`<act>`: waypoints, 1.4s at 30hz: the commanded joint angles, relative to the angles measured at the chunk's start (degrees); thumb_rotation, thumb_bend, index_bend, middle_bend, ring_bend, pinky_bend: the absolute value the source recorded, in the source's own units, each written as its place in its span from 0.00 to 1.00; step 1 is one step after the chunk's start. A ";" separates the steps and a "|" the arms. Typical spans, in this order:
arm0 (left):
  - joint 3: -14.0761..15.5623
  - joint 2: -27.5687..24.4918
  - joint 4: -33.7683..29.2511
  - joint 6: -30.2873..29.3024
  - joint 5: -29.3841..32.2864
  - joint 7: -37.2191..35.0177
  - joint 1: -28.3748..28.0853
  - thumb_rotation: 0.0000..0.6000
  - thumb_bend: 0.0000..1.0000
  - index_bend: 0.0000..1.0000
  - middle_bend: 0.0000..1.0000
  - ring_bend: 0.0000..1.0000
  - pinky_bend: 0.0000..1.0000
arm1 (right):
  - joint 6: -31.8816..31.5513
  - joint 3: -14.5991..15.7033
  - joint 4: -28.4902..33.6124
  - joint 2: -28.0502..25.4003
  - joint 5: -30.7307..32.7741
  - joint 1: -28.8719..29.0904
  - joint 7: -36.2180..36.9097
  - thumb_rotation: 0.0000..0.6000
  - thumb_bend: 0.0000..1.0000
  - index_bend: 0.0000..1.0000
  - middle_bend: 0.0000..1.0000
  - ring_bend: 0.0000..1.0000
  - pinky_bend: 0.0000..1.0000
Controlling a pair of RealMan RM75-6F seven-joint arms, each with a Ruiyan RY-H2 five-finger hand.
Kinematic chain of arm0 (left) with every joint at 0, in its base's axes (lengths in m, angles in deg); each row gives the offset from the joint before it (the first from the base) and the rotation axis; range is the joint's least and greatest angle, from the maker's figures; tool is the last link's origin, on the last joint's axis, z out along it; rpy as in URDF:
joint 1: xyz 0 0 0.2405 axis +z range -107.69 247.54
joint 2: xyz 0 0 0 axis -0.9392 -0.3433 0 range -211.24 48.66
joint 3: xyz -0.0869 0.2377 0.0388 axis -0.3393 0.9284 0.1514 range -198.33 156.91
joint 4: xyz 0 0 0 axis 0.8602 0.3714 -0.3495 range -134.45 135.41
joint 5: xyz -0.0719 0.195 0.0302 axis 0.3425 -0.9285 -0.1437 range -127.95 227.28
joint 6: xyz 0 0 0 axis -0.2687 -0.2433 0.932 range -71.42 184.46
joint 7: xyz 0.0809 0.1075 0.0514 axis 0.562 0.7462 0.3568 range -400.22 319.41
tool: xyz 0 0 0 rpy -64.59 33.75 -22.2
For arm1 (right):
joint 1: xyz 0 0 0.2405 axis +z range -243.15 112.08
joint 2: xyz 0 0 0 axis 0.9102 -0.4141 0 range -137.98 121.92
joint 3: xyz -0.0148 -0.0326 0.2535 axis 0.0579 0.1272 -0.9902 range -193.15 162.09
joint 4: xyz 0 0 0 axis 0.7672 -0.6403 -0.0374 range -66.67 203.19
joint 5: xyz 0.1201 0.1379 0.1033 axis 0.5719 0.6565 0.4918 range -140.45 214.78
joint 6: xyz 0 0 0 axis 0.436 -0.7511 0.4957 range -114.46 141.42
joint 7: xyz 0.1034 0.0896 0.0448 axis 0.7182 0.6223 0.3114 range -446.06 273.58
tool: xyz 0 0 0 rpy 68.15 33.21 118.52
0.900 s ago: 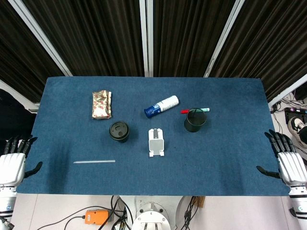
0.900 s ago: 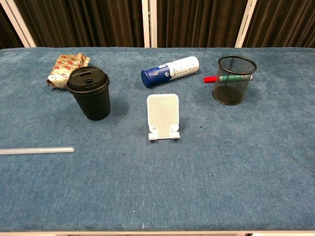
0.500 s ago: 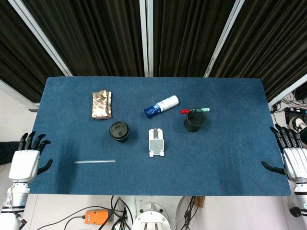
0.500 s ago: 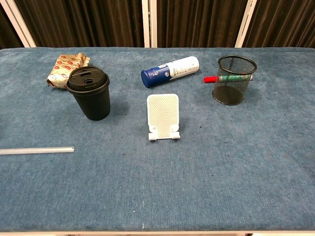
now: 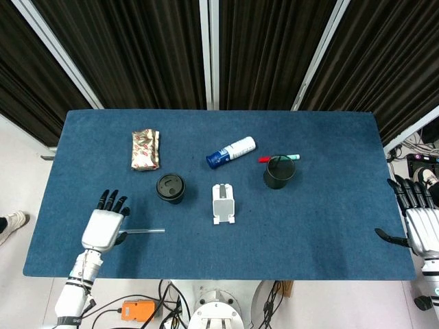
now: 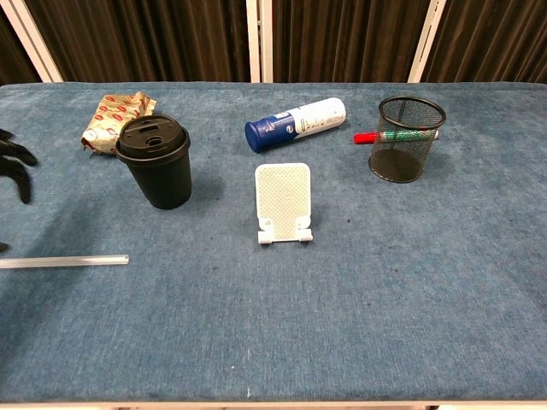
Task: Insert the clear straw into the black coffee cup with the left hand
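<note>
A blue cloth-covered counter (image 5: 329, 226) is seen from above and from chest height. The left hand (image 5: 104, 225) hovers over the counter's near left part with its fingers spread and nothing in its grasp; in the chest view only dark fingertips (image 6: 12, 162) show at the left border. The clear straw (image 5: 143, 231) lies flat, parallel to the near edge, one end running under the left hand in the head view, so contact cannot be told. In the chest view the straw (image 6: 68, 260) lies apart from the fingertips.

The black coffee cup (image 5: 170, 188) stands upright with its lid on, further back and to the right of the straw. Behind it, toward the far left corner, lies a crumpled snack wrapper (image 5: 145, 149). A white phone stand (image 5: 223, 203) sits near the middle. Behind that, a blue-and-white bottle (image 5: 230, 153) lies on its side. A black mesh pen cup (image 5: 280, 172) stands to the right, with a red-capped marker (image 6: 400, 134) lying just behind it.

The right hand (image 5: 417, 223) rests off the counter's right edge, fingers spread, holding nothing.
</note>
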 commanded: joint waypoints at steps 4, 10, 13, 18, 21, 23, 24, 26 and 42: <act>-0.35 4.90 0.53 1.60 5.57 3.64 -1.97 1.00 0.18 0.43 0.17 0.04 0.00 | 0.83 0.02 0.02 0.23 0.59 0.29 -0.38 1.00 0.22 0.00 0.07 0.00 0.02; 0.31 6.55 1.07 1.24 7.73 5.36 -2.70 1.00 0.19 0.46 0.17 0.04 0.00 | 1.26 0.01 -0.02 0.49 1.14 0.36 -0.60 1.00 0.22 0.00 0.07 0.00 0.02; 0.58 7.22 1.62 1.27 8.65 5.55 -3.08 1.00 0.20 0.47 0.17 0.03 0.00 | 1.44 0.05 -0.16 0.75 1.28 0.38 -0.48 1.00 0.22 0.00 0.07 0.00 0.02; 1.03 8.05 2.78 1.41 9.84 4.84 -3.54 1.00 0.24 0.49 0.17 0.00 0.00 | 1.80 0.15 -0.63 1.18 1.49 0.43 -0.22 1.00 0.22 0.00 0.07 0.00 0.02; 1.28 8.29 3.28 1.33 10.18 4.55 -3.81 1.00 0.26 0.50 0.17 0.00 0.00 | 1.87 0.12 -0.76 1.29 1.54 0.48 -0.15 1.00 0.22 0.00 0.07 0.00 0.02; 1.44 8.30 3.42 1.31 10.44 4.43 -3.94 1.00 0.27 0.50 0.17 0.00 0.00 | 1.91 0.13 -0.82 1.31 1.54 0.50 -0.14 1.00 0.22 0.00 0.07 0.00 0.02; 1.51 8.30 3.49 1.32 10.63 4.30 -4.04 1.00 0.28 0.51 0.17 0.00 0.00 | 1.91 0.10 -0.83 1.33 1.57 0.51 -0.13 1.00 0.22 0.00 0.07 0.00 0.02; 1.65 8.33 3.80 1.28 10.67 4.08 -4.20 1.00 0.29 0.51 0.18 0.00 0.00 | 1.96 0.09 -0.85 1.35 1.62 0.53 -0.10 1.00 0.22 0.00 0.07 0.00 0.02; 1.09 3.55 2.72 -1.79 4.88 -14.41 -2.60 1.00 0.39 0.59 0.23 0.02 0.00 | 2.53 0.43 -0.44 1.44 1.94 0.48 -0.81 1.00 0.22 0.00 0.07 0.00 0.02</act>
